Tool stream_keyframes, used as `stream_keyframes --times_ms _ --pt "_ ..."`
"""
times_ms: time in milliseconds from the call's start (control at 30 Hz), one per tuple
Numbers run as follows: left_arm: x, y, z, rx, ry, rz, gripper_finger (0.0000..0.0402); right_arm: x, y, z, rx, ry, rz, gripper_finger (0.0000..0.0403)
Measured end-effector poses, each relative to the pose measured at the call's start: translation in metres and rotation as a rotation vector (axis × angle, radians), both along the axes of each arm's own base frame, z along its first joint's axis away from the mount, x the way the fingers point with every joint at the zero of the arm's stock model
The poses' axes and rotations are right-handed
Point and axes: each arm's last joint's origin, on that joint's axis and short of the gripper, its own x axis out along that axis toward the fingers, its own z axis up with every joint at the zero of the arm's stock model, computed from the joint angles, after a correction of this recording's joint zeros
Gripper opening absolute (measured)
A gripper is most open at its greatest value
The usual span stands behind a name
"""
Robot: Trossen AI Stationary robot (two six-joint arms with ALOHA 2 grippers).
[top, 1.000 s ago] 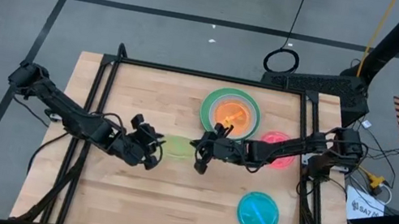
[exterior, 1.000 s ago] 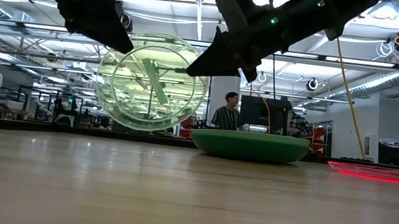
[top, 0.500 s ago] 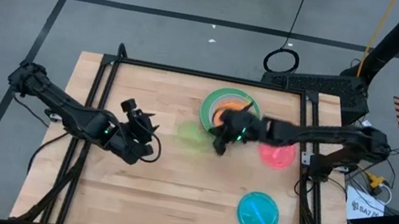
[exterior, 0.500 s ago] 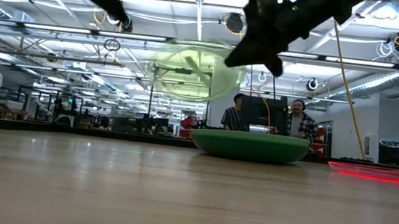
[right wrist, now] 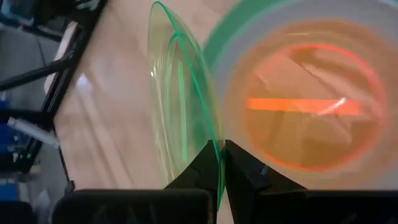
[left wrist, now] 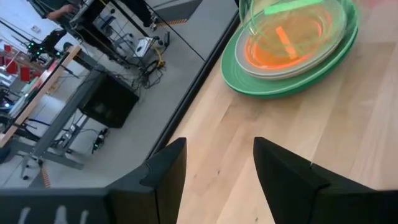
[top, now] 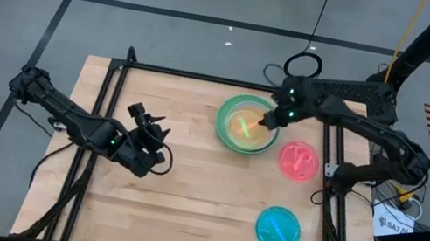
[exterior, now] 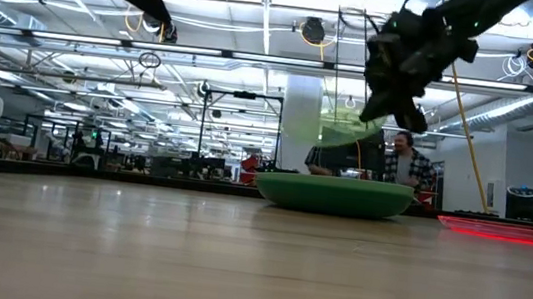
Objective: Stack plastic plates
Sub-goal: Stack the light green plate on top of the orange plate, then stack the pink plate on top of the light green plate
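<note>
My right gripper (top: 271, 117) is shut on the translucent lime plate (top: 242, 118), which hangs just above a stack at the far right. The stack is an orange plate (right wrist: 311, 106) lying in a pale plate (left wrist: 336, 46) that rests in the dark green plate (top: 222, 120). In the low view the lime plate (exterior: 334, 129) is tilted over the dark green plate (exterior: 334, 194). My left gripper (left wrist: 214, 174) is open and empty, raised over the table's left middle (top: 148, 124). My right gripper pinches the lime plate's rim (right wrist: 214, 148) between its two fingers, one finger on each face of the plate. The fingers come slanting down from the table's far right side. The plate is lifted clear, tilted, and reaches out from the fingers over the stack.
A hot pink plate (top: 299, 162) lies on the table right of the stack. A cyan plate (top: 278, 229) lies near the front right. A black frame (top: 205, 77) runs along the table's edges. Bare wood lies in the middle and at the left.
My right gripper has carried the lime plate from the table's middle toward the far right, over the stack. The plate has tipped from standing on edge toward level. My left gripper has drawn back from the plate, up and toward the far edge.
</note>
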Motion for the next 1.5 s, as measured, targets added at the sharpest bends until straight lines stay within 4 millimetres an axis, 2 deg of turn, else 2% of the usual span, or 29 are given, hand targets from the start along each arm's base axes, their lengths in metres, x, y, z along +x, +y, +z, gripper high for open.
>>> stream_keyframes --times_ms 200,333,500,800,967,1200,1333,1500 --pt "-0.002 0.001 -0.001 0.0 0.011 0.013 0.0193 -0.03 -0.037 -0.017 0.043 0.088 -0.109 0.0011" --pt "-0.003 0.001 -0.002 0.003 0.021 0.014 0.0193 -0.034 -0.051 -0.031 0.062 0.122 -0.134 0.0011" --pt "-0.003 0.002 -0.002 0.004 0.023 0.014 0.0193 -0.03 -0.059 -0.044 0.094 0.127 -0.129 0.0032" --pt "-0.003 0.003 -0.002 0.033 0.061 -0.003 0.0193 -0.032 -0.059 -0.042 0.12 0.133 -0.163 0.0122" --pt "-0.001 0.008 -0.002 0.039 0.07 0.011 0.0193 -0.037 -0.054 -0.027 0.112 0.098 -0.202 0.0149" --pt "-0.001 0.009 -0.002 0.046 0.083 0.012 0.0193 -0.048 -0.036 0.005 0.066 0.029 -0.268 0.0147" --pt "-0.001 0.009 -0.002 0.057 0.099 0.002 0.0193 -0.056 -0.013 0.023 0.051 0.032 -0.263 0.0146" --pt "-0.001 0.009 -0.002 0.062 0.107 -0.003 0.0193 -0.061 0.028 0.029 0.022 0.206 -0.251 0.0146"
